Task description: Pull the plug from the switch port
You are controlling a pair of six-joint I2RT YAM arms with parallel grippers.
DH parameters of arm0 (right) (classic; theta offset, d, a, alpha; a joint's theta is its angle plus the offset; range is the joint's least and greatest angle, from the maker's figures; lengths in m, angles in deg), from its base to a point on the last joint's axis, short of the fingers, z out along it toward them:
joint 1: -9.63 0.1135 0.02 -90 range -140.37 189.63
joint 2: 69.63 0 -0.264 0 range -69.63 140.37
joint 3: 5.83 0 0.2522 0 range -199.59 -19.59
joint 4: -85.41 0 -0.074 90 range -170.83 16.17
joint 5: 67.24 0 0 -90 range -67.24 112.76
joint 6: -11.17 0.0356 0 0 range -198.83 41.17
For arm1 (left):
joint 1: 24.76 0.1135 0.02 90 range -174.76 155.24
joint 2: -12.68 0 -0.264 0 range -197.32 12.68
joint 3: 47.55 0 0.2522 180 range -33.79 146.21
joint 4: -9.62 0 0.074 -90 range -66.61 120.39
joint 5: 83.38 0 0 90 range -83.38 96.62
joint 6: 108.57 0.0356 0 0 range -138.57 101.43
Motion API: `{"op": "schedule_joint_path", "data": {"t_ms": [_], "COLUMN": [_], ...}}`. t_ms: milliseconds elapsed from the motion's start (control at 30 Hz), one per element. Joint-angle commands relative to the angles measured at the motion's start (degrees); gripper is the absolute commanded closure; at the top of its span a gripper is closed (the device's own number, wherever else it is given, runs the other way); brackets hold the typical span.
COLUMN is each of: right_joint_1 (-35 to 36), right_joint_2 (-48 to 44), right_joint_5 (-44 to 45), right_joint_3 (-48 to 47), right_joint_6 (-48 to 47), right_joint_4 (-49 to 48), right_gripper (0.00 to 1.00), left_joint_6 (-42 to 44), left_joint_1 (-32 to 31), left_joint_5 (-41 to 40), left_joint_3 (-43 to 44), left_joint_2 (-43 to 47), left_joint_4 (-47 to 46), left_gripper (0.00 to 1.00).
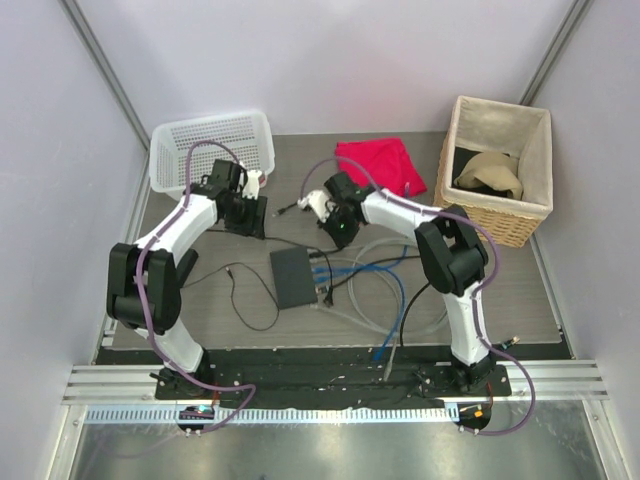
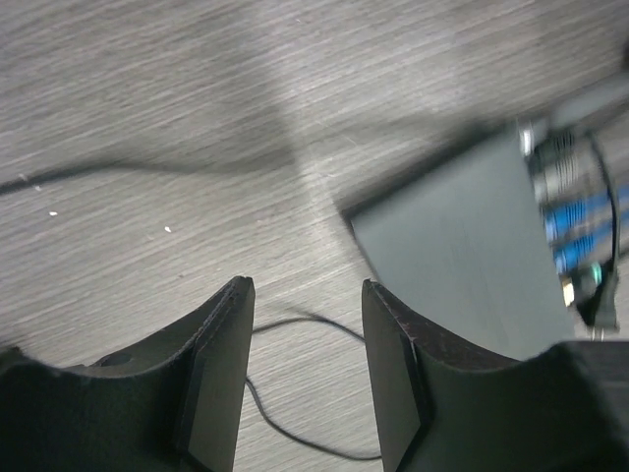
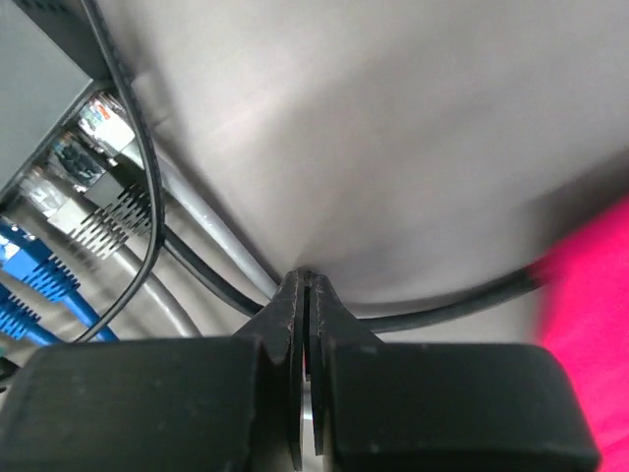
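While the left gripper (image 2: 308,290) is hovering over the table (image 2: 147,118) with its jaws standing released and nothing between them, the switch (image 1: 293,277) is lying flat near the middle of the table, between the two arms. Blue cables (image 1: 345,268) are running out of its right-hand edge and looping toward the near side of the table. In the left wrist view the black box is showing just to the right of the fingers (image 2: 221,344), with blue plugs (image 2: 580,221) sitting along its far edge (that corner is blurred). A thin black cable (image 2: 305,318) is curling across the table beneath the jaws.

The right gripper (image 3: 306,285) is hanging low beside the socket edge of the switch, its jaws clenched tight together. A thicker black cable (image 3: 442,305) is passing right at their tips, and whether it is being pinched cannot be told. Close to that gripper, clear-ended plugs (image 3: 93,147) are sitting in the ports alongside the blue ones.

At the far side of the table, a red cloth (image 1: 380,165) is lying behind the right gripper. A white plastic basket (image 1: 215,145) is standing at the far left, and a wicker basket (image 1: 500,225) holding a beige cloth (image 1: 490,172) is standing at the far right.
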Motion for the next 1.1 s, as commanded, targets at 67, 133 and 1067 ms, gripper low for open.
{"op": "schedule_joint_path", "data": {"t_ms": [67,133,1067], "right_joint_1": [8.9,7.2,6.8], "right_joint_2": [-7.1,-3.3,1.5], "right_joint_5": [9.1,10.9,-26.2], "right_joint_3": [5.2,-0.1,-9.1], "right_joint_6": [0.4,0.5,2.9], "right_joint_4": [1.3,2.0,15.1], "right_gripper": [0.99,0.99,0.54], "left_joint_6": [-0.1,0.1,-1.9], "left_joint_1": [-0.5,-0.8,-0.1], "left_joint_5": [5.6,8.8,10.9], "left_joint_3": [-0.7,-1.1,-5.5], "left_joint_2": [-0.4,-0.6,2.2], "left_joint_4": [-2.1,-2.2,6.9], "left_gripper": [0.47,0.48,1.0]}}
